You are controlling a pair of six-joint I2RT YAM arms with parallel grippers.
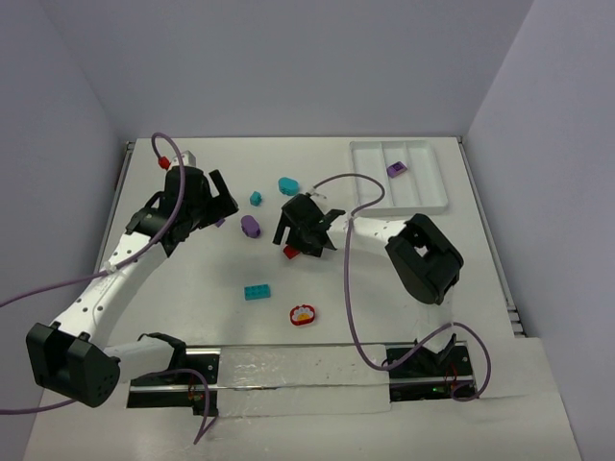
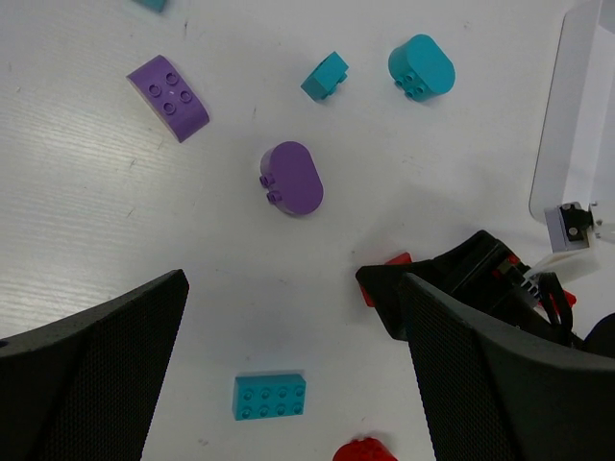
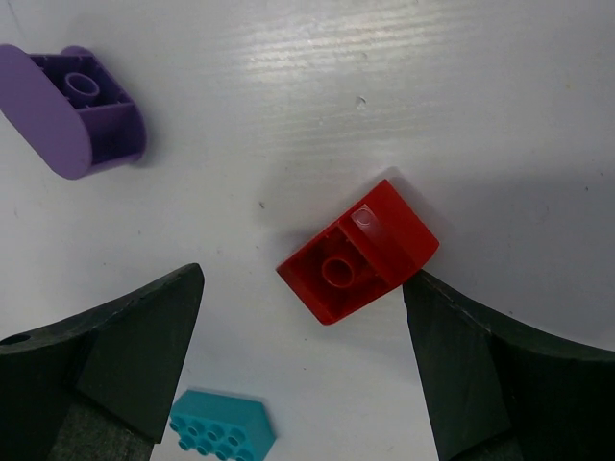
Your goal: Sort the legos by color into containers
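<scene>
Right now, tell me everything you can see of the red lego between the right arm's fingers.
The red lego is a glossy plastic piece with one rounded side. It lies tipped on the white table, its hollow underside and round tube facing the wrist camera. It sits between the open fingers of the right gripper, one corner close to a finger; whether they touch, I cannot tell.

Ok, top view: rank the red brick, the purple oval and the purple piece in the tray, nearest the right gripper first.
1. Red brick, at the right gripper.
2. Purple oval, to its left.
3. Purple piece, in the tray, far right.
</scene>
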